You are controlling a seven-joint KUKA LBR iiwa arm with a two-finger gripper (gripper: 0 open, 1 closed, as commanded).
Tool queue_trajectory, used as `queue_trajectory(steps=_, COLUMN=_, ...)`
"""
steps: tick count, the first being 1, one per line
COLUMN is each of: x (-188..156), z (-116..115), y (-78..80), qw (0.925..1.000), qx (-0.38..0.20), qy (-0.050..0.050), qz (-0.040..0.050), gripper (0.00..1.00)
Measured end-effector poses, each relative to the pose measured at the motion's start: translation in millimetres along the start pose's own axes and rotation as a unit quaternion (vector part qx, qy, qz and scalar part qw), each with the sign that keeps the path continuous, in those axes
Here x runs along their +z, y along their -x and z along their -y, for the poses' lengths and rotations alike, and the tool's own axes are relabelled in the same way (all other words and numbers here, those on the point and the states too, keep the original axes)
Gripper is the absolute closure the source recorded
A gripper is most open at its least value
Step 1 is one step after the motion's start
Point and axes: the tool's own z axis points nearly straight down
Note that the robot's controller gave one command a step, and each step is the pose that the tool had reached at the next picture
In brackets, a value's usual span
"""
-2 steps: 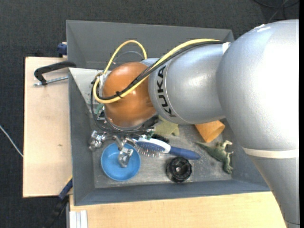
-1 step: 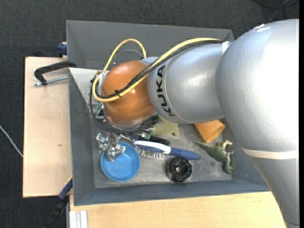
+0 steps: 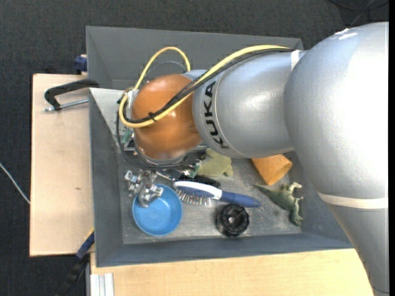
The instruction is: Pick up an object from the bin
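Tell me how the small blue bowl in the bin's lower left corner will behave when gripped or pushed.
The small round blue plastic bowl looks hollow and thin-walled, so it is probably light. It sits open side up, so a push would likely slide it rather than roll it. Its smooth surface may be slippery.

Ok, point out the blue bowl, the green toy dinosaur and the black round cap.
blue bowl (image 3: 159, 216): camera view, on its inner floor.
green toy dinosaur (image 3: 289, 199): camera view, on its body.
black round cap (image 3: 232, 219): camera view, on its centre.
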Motion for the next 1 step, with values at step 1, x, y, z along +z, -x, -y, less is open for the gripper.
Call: queue_trajectory(steps=1, x=-78.1, z=1.3, y=4.0, qw=1.0, qx=0.001, qy=-0.003, qz=0.0027, gripper=1.0)
